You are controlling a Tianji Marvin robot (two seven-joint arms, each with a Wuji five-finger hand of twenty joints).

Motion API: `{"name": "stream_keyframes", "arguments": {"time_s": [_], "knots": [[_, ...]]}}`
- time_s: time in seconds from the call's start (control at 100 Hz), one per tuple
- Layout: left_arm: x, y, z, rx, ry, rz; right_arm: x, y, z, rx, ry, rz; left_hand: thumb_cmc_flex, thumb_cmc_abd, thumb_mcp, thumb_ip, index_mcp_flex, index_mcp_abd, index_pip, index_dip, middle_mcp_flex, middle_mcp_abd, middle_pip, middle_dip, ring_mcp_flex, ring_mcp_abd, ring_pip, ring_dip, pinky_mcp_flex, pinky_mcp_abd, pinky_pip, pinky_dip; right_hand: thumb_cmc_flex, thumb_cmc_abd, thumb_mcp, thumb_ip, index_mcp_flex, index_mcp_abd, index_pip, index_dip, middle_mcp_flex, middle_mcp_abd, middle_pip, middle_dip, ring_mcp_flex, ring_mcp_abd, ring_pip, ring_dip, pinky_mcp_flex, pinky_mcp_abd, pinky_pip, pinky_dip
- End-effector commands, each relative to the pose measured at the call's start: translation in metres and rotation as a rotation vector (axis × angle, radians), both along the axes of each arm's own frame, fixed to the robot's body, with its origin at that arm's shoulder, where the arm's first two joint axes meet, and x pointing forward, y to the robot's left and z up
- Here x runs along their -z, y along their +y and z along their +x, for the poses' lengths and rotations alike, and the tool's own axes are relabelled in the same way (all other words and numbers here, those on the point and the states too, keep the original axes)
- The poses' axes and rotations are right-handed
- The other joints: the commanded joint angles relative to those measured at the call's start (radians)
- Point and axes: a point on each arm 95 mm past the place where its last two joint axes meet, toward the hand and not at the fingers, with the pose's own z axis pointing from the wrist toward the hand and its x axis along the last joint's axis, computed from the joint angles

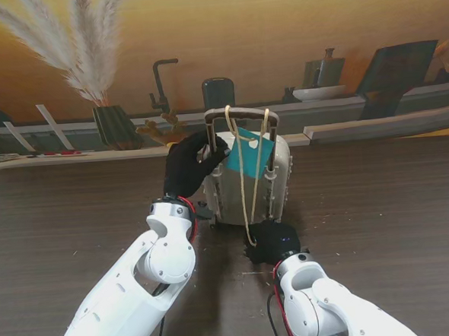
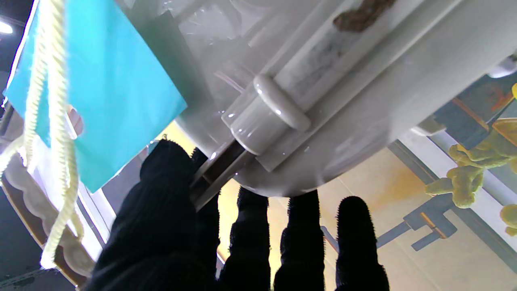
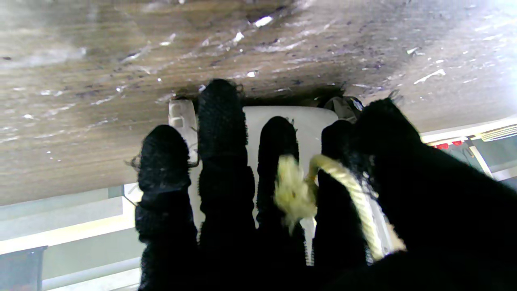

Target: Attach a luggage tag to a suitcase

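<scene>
Dark wood-grain table point(image 1: 379, 204), speckled with pale crumbs, set before a printed kitchen backdrop. At the middle, one small white suitcase point(image 1: 282, 181), upright, handle point(image 1: 240, 112) extended. Against its front, one turquoise luggage tag point(image 1: 248, 156), tilted, hung on one pale yellow cord point(image 1: 243, 183) looped over the handle and trailing down toward me. Left hand point(image 1: 188, 164), black-gloved, closed around the handle's left post and the case's upper left corner, thumb just beside the tag's edge. Right hand point(image 1: 272, 242), also gloved, low at the case's near foot, pinching the frayed cord end point(image 3: 295, 194) between thumb and fingers. On the backdrop, pampas plumes point(image 1: 72, 40) in a dark vase point(image 1: 115, 127), one black faucet point(image 1: 161, 84). No legible writing anywhere.
</scene>
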Motion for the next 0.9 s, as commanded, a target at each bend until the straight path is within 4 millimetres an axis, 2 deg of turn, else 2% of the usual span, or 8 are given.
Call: {"name": "stream_keyframes", "arguments": {"time_s": [0.0,0.32,0.48,0.58,0.66,0.71,0.76,0.89], "knots": [[0.018,-0.005,-0.005,0.021,0.062,0.03,0.007,-0.003,0.001,0.006,0.031,-0.016,0.066,0.013,0.051,0.013,0.082,0.051,0.058,0.031,0.158,0.066,0.178,0.094,0.089,0.002,0.106,0.05,-0.001,-0.019,0.019,-0.016,0.034,-0.006,0.011,-0.002,0.017,0.006,0.023,-0.002,-0.002,-0.001,-0.009,-0.011,-0.014,-0.003,-0.012,-0.001,-0.008,-0.003,-0.006,-0.003],[0.019,-0.004,-0.006,0.019,0.063,0.03,0.016,-0.004,0.005,0.014,0.049,-0.031,0.064,0.013,0.051,0.013,0.079,0.048,0.056,0.029,0.156,0.066,0.177,0.094,0.087,0.002,0.105,0.049,-0.003,-0.02,0.019,-0.019,0.017,-0.019,0.016,-0.004,0.029,-0.021,0.013,-0.016,-0.004,-0.003,-0.009,-0.014,-0.019,-0.006,-0.018,-0.004,-0.012,-0.006,-0.013,-0.006],[0.018,-0.004,-0.007,0.016,0.059,0.025,0.013,-0.005,0.003,0.013,0.027,-0.016,0.052,0.02,0.051,0.017,0.065,0.042,0.043,0.024,0.137,0.065,0.169,0.091,0.073,-0.001,0.1,0.048,-0.012,-0.026,0.013,-0.022,-0.07,-0.011,0.0,0.005,-0.016,-0.009,-0.16,-0.322,-0.039,0.018,-0.054,-0.045,-0.058,0.01,-0.06,-0.016,-0.05,-0.006,-0.042,-0.016],[0.017,-0.003,-0.009,0.014,0.056,0.012,0.009,-0.007,0.0,0.012,0.009,-0.007,0.034,0.027,0.047,0.018,0.035,0.043,0.016,0.011,0.101,0.07,0.154,0.087,0.049,0.005,0.089,0.045,-0.028,-0.027,0.001,-0.027,-0.113,0.013,0.005,0.03,-0.003,0.029,-0.29,-0.399,-0.054,0.036,-0.112,-0.082,-0.087,0.025,-0.101,-0.03,-0.077,-0.003,-0.065,-0.021],[0.015,-0.003,-0.011,0.01,0.057,-0.004,0.005,-0.009,-0.002,0.015,-0.01,0.004,0.016,0.029,0.048,0.023,-0.014,0.045,-0.033,0.013,0.062,0.075,0.135,0.08,0.025,0.008,0.075,0.045,-0.042,-0.028,-0.024,-0.034,-0.148,0.032,0.009,0.083,0.009,0.059,-0.438,-0.384,-0.07,0.05,-0.165,-0.124,-0.114,0.037,-0.145,-0.044,-0.103,0.0,-0.091,-0.026],[0.014,-0.002,-0.012,0.008,0.057,-0.015,0.002,-0.01,-0.003,0.015,-0.024,0.01,-0.001,0.03,0.047,0.027,-0.048,0.052,-0.076,0.016,0.035,0.077,0.123,0.075,0.007,0.01,0.065,0.045,-0.052,-0.031,-0.044,-0.037,-0.168,0.041,0.008,0.142,0.004,0.073,-0.518,-0.342,-0.087,0.057,-0.197,-0.151,-0.138,0.044,-0.178,-0.054,-0.125,0.001,-0.109,-0.029],[0.013,-0.001,-0.013,0.006,0.056,-0.026,-0.001,-0.011,-0.004,0.014,-0.037,0.014,-0.036,0.042,0.056,0.024,-0.077,0.072,-0.158,0.023,0.002,0.076,0.11,0.069,-0.015,0.01,0.052,0.047,-0.065,-0.031,-0.064,-0.029,-0.182,0.042,-0.017,0.137,-0.017,0.08,-0.558,-0.339,-0.103,0.063,-0.24,-0.181,-0.163,0.05,-0.208,-0.066,-0.147,0.002,-0.129,-0.033],[0.01,0.0,-0.013,0.004,0.049,-0.04,-0.01,-0.014,-0.007,0.012,-0.073,0.029,-0.091,0.064,0.064,0.028,-0.103,0.098,-0.223,0.008,-0.025,0.078,0.103,0.067,-0.032,0.01,0.043,0.047,-0.074,-0.033,-0.082,-0.029,-0.226,0.055,-0.121,0.127,-0.047,0.095,-0.595,-0.357,-0.145,0.077,-0.328,-0.251,-0.222,0.064,-0.28,-0.095,-0.197,0.008,-0.177,-0.043]]}}
